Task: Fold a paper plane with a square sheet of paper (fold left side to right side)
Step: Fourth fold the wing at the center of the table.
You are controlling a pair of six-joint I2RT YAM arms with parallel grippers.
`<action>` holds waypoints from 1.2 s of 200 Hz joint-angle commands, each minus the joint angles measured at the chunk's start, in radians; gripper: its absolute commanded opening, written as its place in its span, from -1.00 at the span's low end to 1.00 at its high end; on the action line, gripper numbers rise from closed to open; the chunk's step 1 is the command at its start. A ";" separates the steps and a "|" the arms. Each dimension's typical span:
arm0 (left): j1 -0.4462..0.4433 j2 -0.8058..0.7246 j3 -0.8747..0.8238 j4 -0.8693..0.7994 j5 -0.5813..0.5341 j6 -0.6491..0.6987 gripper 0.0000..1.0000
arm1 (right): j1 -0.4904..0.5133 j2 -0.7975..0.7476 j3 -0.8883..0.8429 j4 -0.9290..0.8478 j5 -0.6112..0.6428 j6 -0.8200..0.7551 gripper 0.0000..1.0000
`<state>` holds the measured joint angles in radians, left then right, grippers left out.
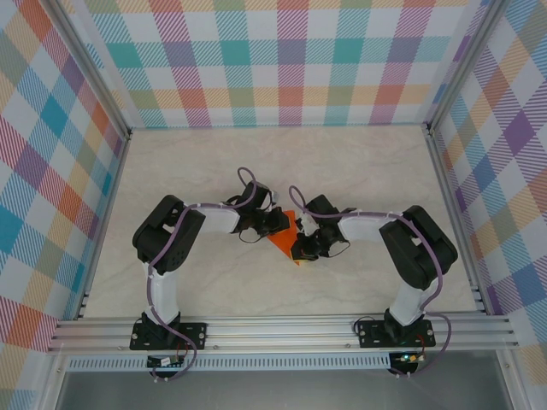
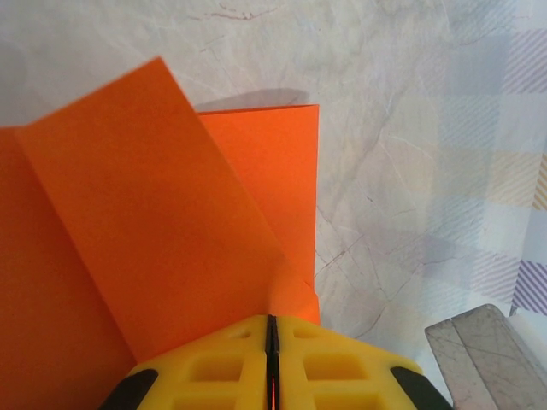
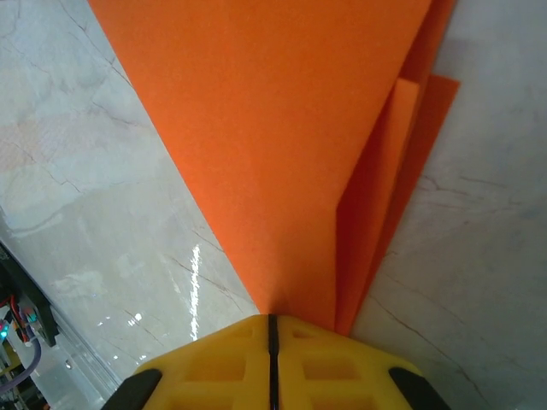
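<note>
Yellow fingers of our left gripper [image 2: 272,354] and right gripper [image 3: 272,354] are each pinched shut on the folded orange paper [image 3: 282,128], which sits mid-way across the tabletop [image 3: 68,171] between them. We judge it light, floppy and easily torn; hold edges near corners.

Matt orange paper [image 2: 128,213] on a glossy, perhaps laminate, marbled table [image 3: 85,213].

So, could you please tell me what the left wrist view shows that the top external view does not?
Left wrist view: close detail, the left gripper shut on the square sheet of paper, one flap folded over a lower layer. Top external view: both arms, the right gripper and the plaid walls. Both: the orange paper on the pale table.
</note>
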<state>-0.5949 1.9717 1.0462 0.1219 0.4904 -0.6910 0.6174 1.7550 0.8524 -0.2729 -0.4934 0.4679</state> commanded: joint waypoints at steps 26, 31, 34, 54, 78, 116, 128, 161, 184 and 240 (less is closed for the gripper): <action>0.052 0.038 0.062 -0.175 -0.073 0.116 -0.78 | 0.006 0.013 -0.127 -0.008 0.099 0.018 -0.99; 0.062 0.045 0.072 -0.184 -0.073 0.126 -0.78 | 0.006 0.011 -0.135 -0.006 0.099 0.020 -1.00; 0.067 0.050 0.080 -0.188 -0.073 0.130 -0.78 | 0.005 0.009 -0.139 -0.006 0.101 0.019 -1.00; 0.107 0.082 0.122 -0.211 -0.064 0.164 -0.78 | 0.005 -0.003 -0.160 -0.010 0.111 0.021 -1.00; 0.150 0.113 0.163 -0.214 -0.040 0.193 -0.78 | 0.004 -0.017 -0.168 -0.011 0.115 0.019 -1.00; 0.204 0.157 0.240 -0.252 -0.016 0.230 -0.78 | 0.002 -0.035 -0.177 -0.010 0.112 0.017 -1.00; 0.218 0.164 0.260 -0.271 -0.011 0.240 -0.77 | 0.002 -0.036 -0.182 -0.001 0.110 0.020 -1.00; 0.249 0.145 0.315 -0.332 0.005 0.267 -0.75 | -0.001 -0.019 -0.187 0.027 0.102 0.028 -1.00; 0.259 0.073 0.325 -0.372 0.010 0.296 -0.69 | -0.001 -0.013 -0.185 0.031 0.106 0.031 -1.00; 0.223 -0.243 0.076 -0.301 0.017 0.254 -0.70 | -0.004 -0.004 -0.178 0.037 0.108 0.030 -1.00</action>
<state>-0.3370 1.8889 1.2407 -0.2214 0.4931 -0.4187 0.6163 1.6917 0.7254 -0.0959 -0.4870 0.4942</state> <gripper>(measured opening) 0.158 0.047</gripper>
